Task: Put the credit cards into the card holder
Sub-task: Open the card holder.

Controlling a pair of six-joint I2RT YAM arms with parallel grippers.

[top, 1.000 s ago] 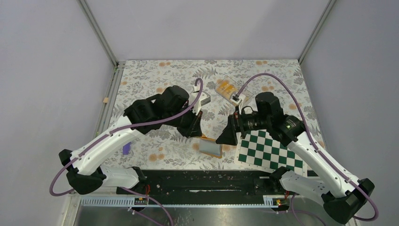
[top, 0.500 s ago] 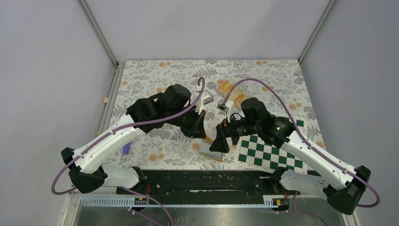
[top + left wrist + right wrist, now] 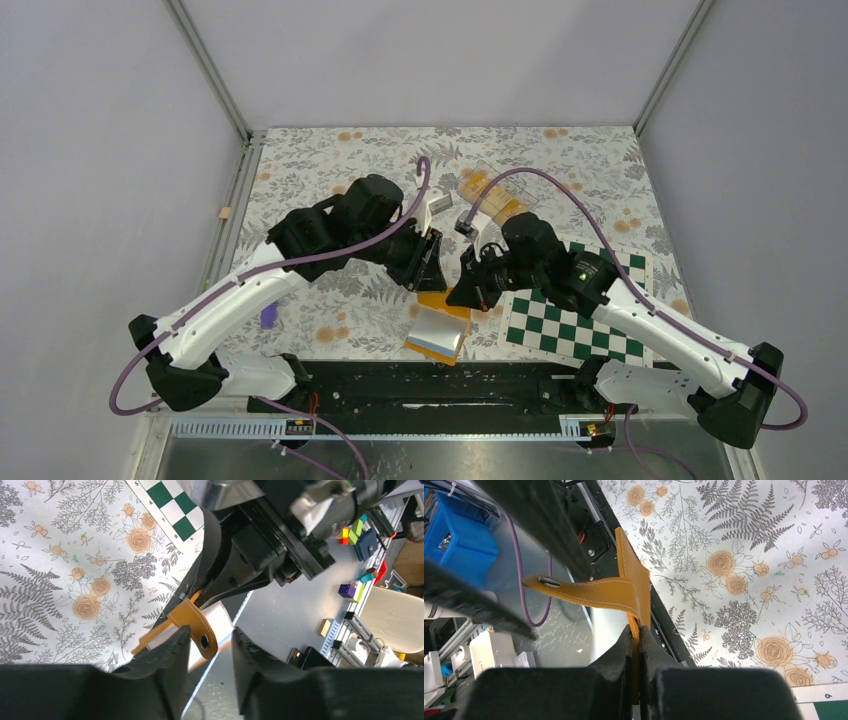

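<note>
The card holder [image 3: 441, 302] is an orange wallet held off the table near the front edge, its pale inner side [image 3: 438, 335] hanging open toward the arms. My right gripper [image 3: 636, 630] is shut on the wallet's orange edge [image 3: 633, 587]. My left gripper [image 3: 210, 632] stands open, and the wallet's strap tab [image 3: 196, 625], with its stud hole, lies between its jaws against the left finger. In the top view the left gripper [image 3: 432, 262] and the right gripper [image 3: 465, 295] face each other above the wallet. The orange-yellow credit cards [image 3: 487, 187] lie in a clear box at the back.
A green-and-white chequered board [image 3: 575, 318] lies at the front right under the right arm. A small purple piece [image 3: 268, 315] sits beside the left arm. A small grey camera sits on the left arm's wrist. A black rail [image 3: 440, 380] runs along the table's near edge.
My right gripper has moved left and shut on the wallet. The wallet has swung open, its pale inside now facing the near edge. My left jaws have parted around the strap.
</note>
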